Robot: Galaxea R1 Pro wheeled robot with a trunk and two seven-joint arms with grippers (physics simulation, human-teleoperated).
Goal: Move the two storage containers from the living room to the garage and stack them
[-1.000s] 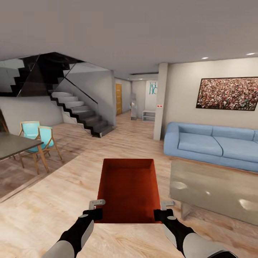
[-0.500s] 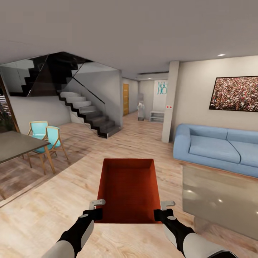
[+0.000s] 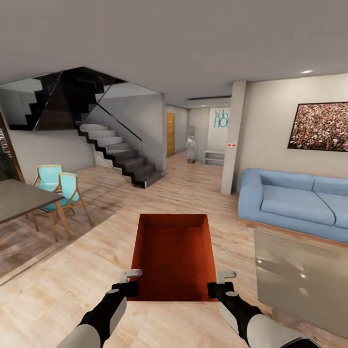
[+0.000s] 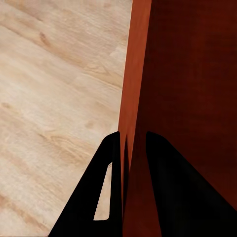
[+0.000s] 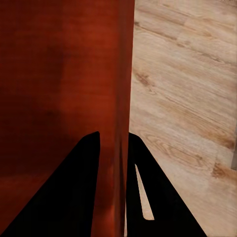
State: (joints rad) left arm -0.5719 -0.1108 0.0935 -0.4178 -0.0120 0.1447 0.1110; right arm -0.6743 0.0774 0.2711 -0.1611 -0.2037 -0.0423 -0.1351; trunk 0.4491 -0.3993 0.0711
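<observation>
A red-orange storage container hangs level in front of me above the living room's wood-plank floor. My left gripper is shut on its left wall near the close corner. My right gripper is shut on the right wall opposite. In the left wrist view the thin wall runs between the two black fingers of the left gripper. The right wrist view has the other wall pinched the same way by the right gripper. The garage is out of view.
A blue sofa and a glass coffee table stand at the right. A dining table with turquoise chairs is at the left. Ahead are a staircase, a pillar and a hallway, with open floor between.
The whole view has swung left: sofa, pillar and staircase have slid right in the picture. The container and both grippers keep their places in front of me.
</observation>
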